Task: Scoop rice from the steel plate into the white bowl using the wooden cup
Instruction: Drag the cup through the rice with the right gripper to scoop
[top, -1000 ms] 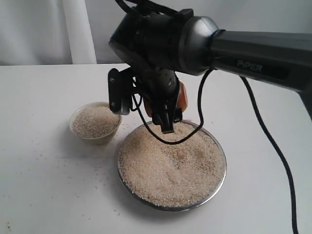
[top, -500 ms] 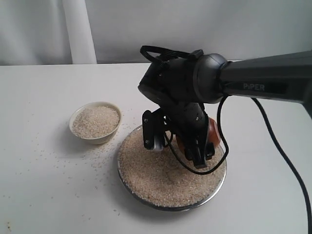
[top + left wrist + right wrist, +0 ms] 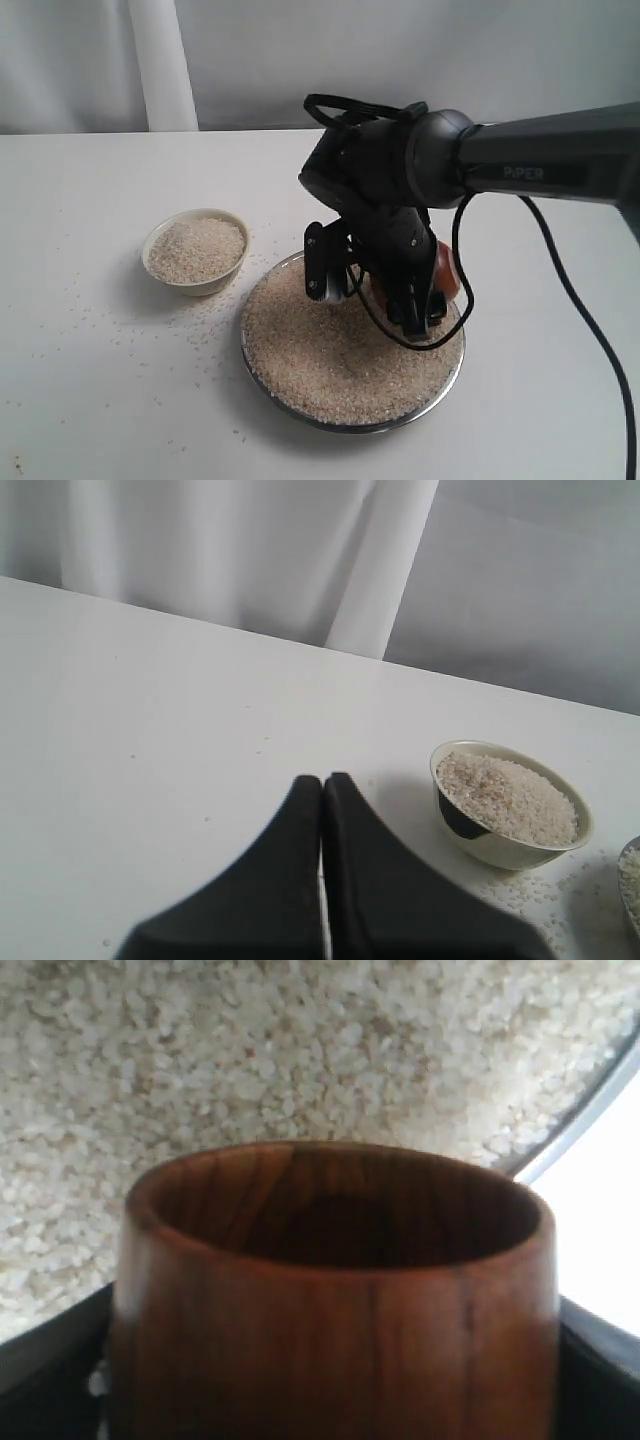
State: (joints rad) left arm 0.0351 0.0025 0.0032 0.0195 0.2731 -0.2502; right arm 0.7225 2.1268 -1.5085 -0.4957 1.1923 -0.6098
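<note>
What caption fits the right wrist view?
Empty wooden cup, gripped at both sides, faces the rice near the steel plate rim.

A second ago the right pincer (image 3: 415,312) hung high over the far left edge of the steel plate (image 3: 350,427), and its wrist block covered part of the white bowl (image 3: 214,284). It has since swung down and to the right, and now sits low over the right half of the rice (image 3: 320,360). The wooden cup (image 3: 446,272) came with it. Then it was a red-brown sliver behind the fingers, above the rim. Now it is down by the plate's right side, perhaps touching the grains, though the pincer hides the contact. The bowl now shows whole. Over the last half second the pincer only edged slightly rightward.
</note>
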